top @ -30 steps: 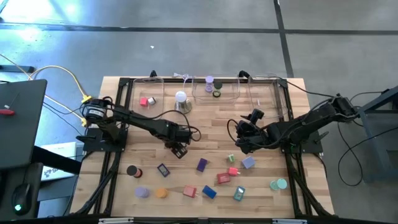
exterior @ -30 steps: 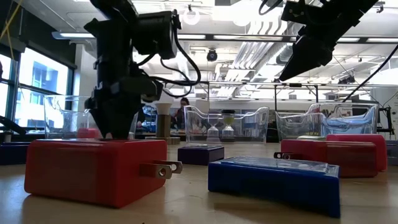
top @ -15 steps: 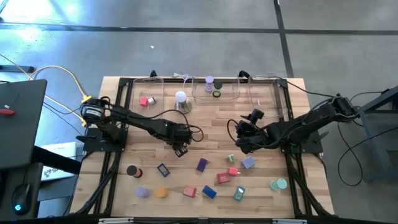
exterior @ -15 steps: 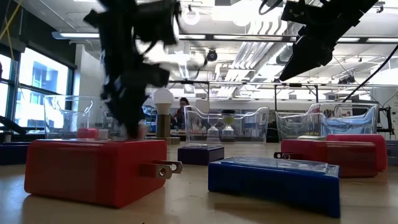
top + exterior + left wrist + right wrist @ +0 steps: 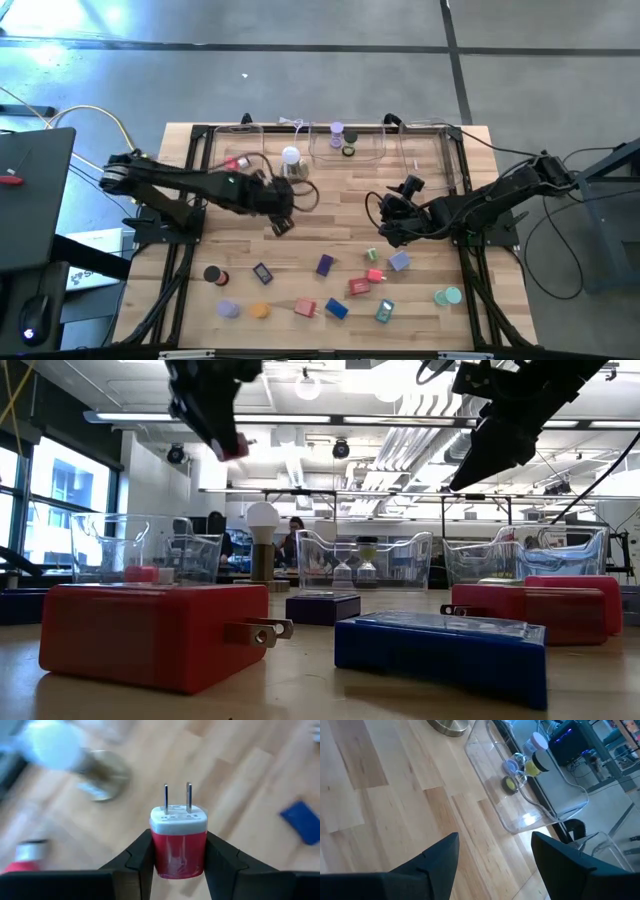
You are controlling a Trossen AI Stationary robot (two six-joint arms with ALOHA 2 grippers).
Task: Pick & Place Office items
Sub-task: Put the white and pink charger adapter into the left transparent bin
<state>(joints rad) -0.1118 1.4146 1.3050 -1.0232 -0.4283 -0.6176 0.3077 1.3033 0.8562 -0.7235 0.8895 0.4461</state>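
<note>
Grey concrete floor (image 5: 300, 70) around the table; windows (image 5: 55, 495), ceiling lights (image 5: 308, 385) beyond.

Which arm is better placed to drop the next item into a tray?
Left. The left gripper is shut on a red plug block and is raised near the clear trays. The right gripper is open, empty, mid-table.

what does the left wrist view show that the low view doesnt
Only the left wrist view shows what the left claw holds: a red charger plug with a white face and two metal prongs, clamped between both fingers, with the wooden table below.

Only the low view shows the right claw raised and empty, the clear trays, and a red block and blue block up close.

Both show the white dome lamp.
</note>
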